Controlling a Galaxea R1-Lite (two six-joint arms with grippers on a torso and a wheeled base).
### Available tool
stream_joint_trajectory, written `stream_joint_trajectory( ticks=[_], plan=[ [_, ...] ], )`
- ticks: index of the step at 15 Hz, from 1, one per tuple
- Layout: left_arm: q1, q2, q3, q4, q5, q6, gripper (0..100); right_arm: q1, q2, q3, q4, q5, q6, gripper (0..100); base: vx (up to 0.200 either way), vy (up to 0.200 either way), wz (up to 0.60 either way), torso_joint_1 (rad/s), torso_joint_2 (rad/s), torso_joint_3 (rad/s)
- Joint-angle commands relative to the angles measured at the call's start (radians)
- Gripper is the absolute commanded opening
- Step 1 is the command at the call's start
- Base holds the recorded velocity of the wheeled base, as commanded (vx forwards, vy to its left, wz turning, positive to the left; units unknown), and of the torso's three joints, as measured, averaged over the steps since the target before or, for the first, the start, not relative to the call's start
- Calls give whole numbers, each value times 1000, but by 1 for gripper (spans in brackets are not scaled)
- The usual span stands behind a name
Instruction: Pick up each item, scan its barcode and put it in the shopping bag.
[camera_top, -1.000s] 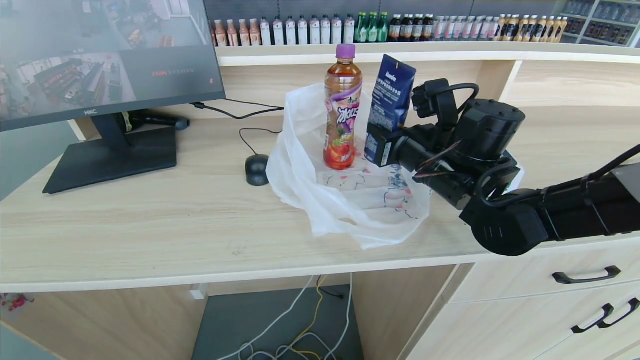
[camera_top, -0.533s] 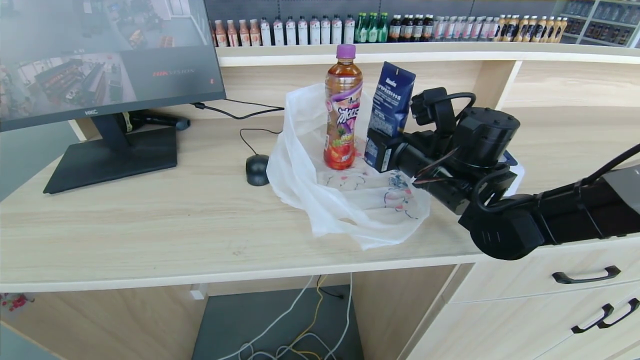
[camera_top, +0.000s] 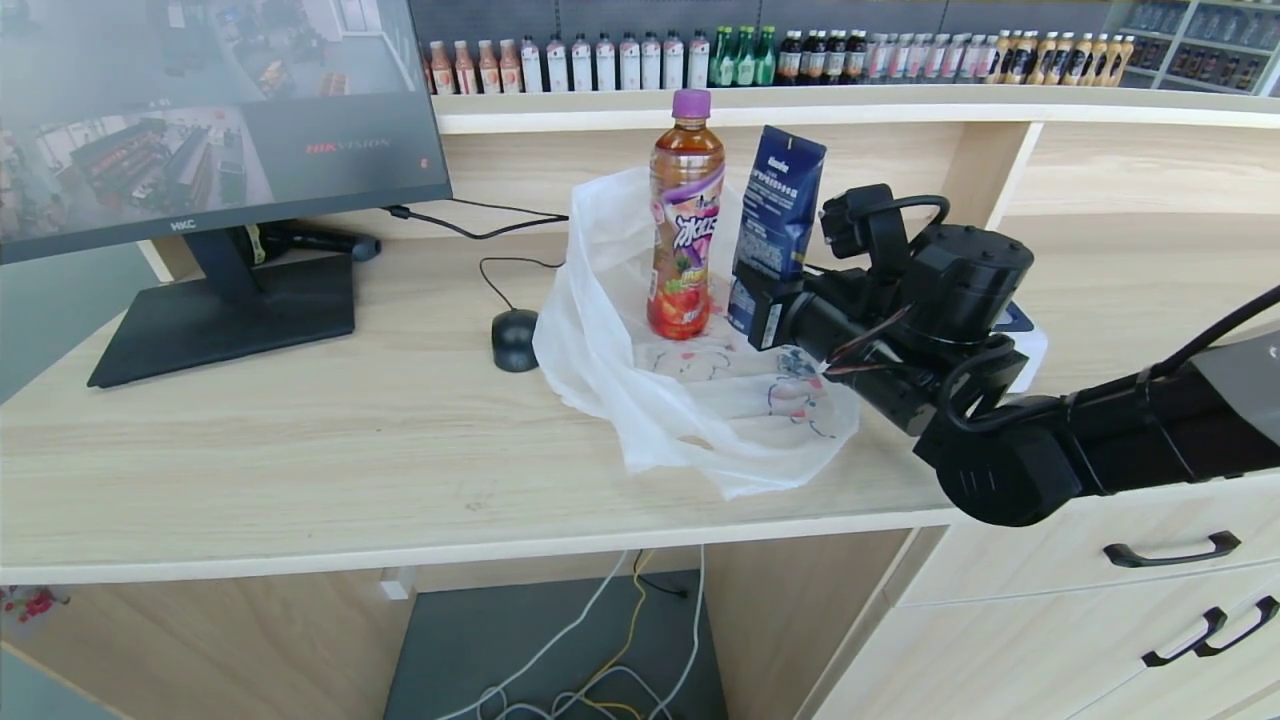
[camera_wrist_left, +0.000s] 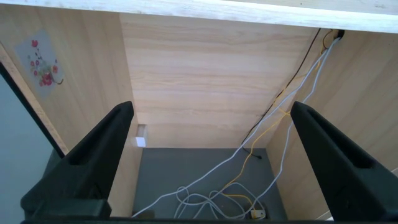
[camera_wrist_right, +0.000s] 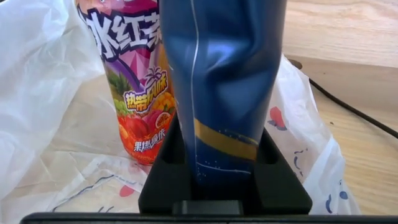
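I hold the blue pouch (camera_top: 775, 205) over the shopping bag (camera_top: 620, 385).
Nearest me, my left gripper (camera_wrist_left: 211, 158) hangs wide open and empty in front of the counter (camera_top: 300, 440). Farther off, my right gripper (camera_top: 760, 300) is clamped on the upright pouch's lower end, just right of the bottle (camera_top: 685, 230) standing amid the bag's folds.

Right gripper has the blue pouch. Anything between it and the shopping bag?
Nothing visible blocks it. The right gripper holds the blue pouch upright over the shopping bag, which lies spread open. The bottle stands in the bag close beside the pouch, on the robot's left, so side clearance looks tight.
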Motion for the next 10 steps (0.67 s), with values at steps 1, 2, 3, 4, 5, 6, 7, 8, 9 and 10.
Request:
stream_joint_trajectory(
  ticks=[1, 2, 3, 4, 5, 6, 7, 8, 9, 10],
  plan=[
    [0, 0, 0, 0, 0, -1, 100, 8, 11, 26, -12, 0, 0, 0, 0, 0, 0, 0, 0, 0],
    [0, 0, 0, 0, 0, -1, 100, 8, 13, 29, -18, 0, 0, 0, 0, 0, 0, 0, 0, 0],
    [0, 0, 0, 0, 0, -1, 100, 8, 14, 31, -18, 0, 1, 0, 0, 0, 0, 0, 0, 0],
    [0, 0, 0, 0, 0, -1, 100, 7, 13, 32, -20, 0, 3, 0, 0, 0, 0, 0, 0, 0],
    [2, 0, 0, 0, 0, -1, 100, 7, 14, 32, -23, 0, 3, 0, 0, 0, 0, 0, 0, 0],
    [0, 0, 0, 0, 0, -1, 100, 7, 14, 35, -31, 0, 3, 0, 0, 0, 0, 0, 0, 0],
    [0, 0, 0, 0, 0, -1, 100, 7, 14, 46, -34, 0, 3, 0, 0, 0, 0, 0, 0, 0],
    [2, 0, 0, 0, 0, -1, 100, 7, 14, 51, -34, 0, 3, 0, 0, 0, 0, 0, 0, 0],
    [2, 0, 0, 0, 0, -1, 100, 7, 14, 51, -34, 0, 3, 0, 0, 0, 0, 0, 0, 0],
    [0, 0, 0, 0, 0, -1, 100, 7, 13, 51, -35, 0, 3, 0, 0, 0, 0, 0, 0, 0]
  ],
)
